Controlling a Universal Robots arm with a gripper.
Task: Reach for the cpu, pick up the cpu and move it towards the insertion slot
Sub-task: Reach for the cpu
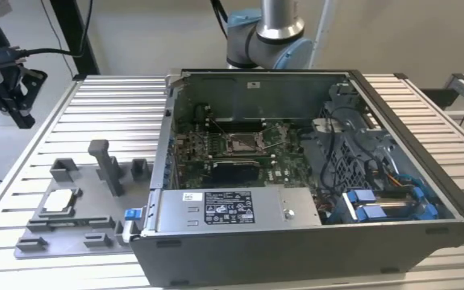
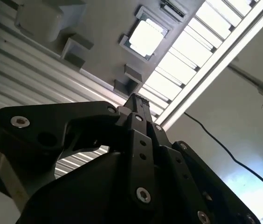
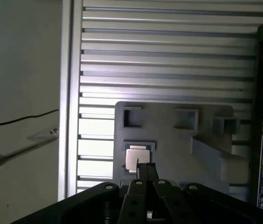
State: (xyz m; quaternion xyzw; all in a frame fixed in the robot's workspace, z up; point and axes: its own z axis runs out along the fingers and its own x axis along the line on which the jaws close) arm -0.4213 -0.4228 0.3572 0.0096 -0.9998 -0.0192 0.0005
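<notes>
Exterior view's left: gripper (image 3: 146,167) sits high over the outer edge of the slatted desk (image 1: 111,103), well apart from the parts. In both wrist views the jaws look clenched, tips together, nothing gripped.

Next over: grey fixture plate (image 1: 70,232) flat on the desk, just beside the PC case. The cpu (image 1: 61,201) lies in its square pocket on the plate, silvery top up, untouched. In the first wrist view the fingertips line up with the chip's edge, but they are not touching it.

Centre: open PC case (image 1: 313,241) on the desk. The insertion slot (image 1: 244,142) is on the green board inside, silver frame, dark centre.

Exterior view's right: drive cage with blue clips (image 1: 377,205) inside the case.
</notes>
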